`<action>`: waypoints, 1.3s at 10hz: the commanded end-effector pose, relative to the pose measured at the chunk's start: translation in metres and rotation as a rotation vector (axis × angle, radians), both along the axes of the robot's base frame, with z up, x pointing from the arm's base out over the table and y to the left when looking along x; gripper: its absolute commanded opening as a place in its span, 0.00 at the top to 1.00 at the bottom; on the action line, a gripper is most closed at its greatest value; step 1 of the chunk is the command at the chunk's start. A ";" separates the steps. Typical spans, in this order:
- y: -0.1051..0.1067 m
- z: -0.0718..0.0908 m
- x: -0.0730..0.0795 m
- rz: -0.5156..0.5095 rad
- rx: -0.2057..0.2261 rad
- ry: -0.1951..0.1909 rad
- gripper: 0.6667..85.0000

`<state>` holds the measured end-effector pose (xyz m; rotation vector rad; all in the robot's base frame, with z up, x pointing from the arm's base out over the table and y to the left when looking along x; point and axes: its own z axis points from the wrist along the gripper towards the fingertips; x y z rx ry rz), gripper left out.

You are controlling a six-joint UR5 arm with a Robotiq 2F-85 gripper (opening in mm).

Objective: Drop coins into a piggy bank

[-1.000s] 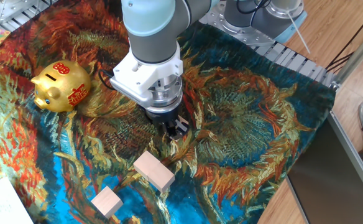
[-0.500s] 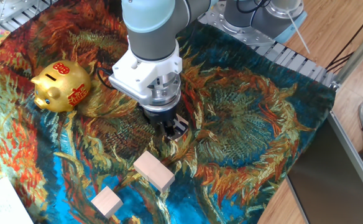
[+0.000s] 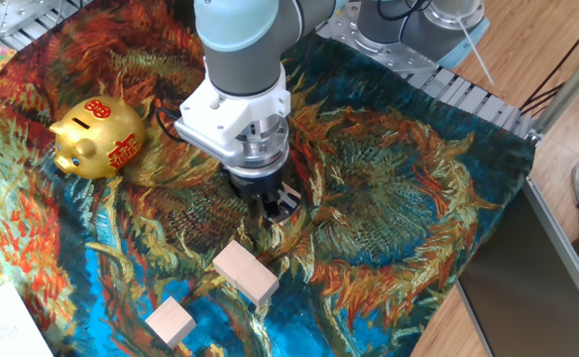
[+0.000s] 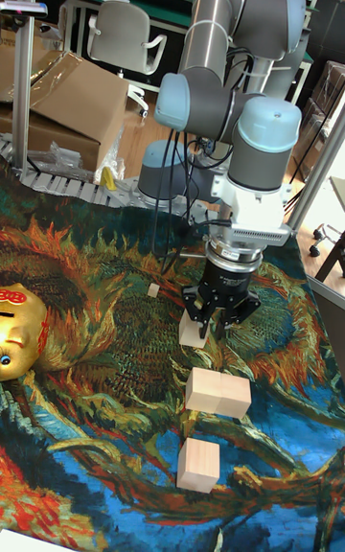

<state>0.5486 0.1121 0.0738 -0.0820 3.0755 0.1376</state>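
The piggy bank [image 3: 99,138] stood at the upper left of the fixed view, on the painted cloth [image 3: 399,208], with its red-marked back turned up. In the tall fixed view only a part of it showed at the left edge [image 4: 17,330]. It was well apart from the gripper [image 3: 282,201], which hung low over the cloth near the middle of the frame. In the tall view the gripper [image 4: 219,323] was just above a small wooden block [image 4: 193,330], and its dark fingers seemed spread, but I cannot tell if the jaws were free or closed on something; no coin was visible to me in either view.

Two bigger wooden blocks lay lower in the frame: one [image 3: 246,274] just below the gripper and another [image 3: 170,322] nearer the bottom edge.

In my judgement the step in hand was picking up a coin. To do it well, the fingers should come straight down, close on the coin's thin edges, and lift without pushing the nearby blocks. After that the coin must be carried high over the cloth to the slot on the pig's back.
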 end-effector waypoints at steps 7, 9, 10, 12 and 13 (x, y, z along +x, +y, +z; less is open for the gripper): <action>0.008 -0.007 -0.002 0.044 -0.001 0.001 0.64; 0.007 -0.008 -0.010 0.037 -0.004 0.034 0.64; 0.007 -0.008 -0.014 0.032 0.007 0.042 0.64; 0.007 -0.008 -0.015 0.040 0.004 0.045 0.64; 0.006 -0.009 -0.015 0.043 0.001 0.045 0.64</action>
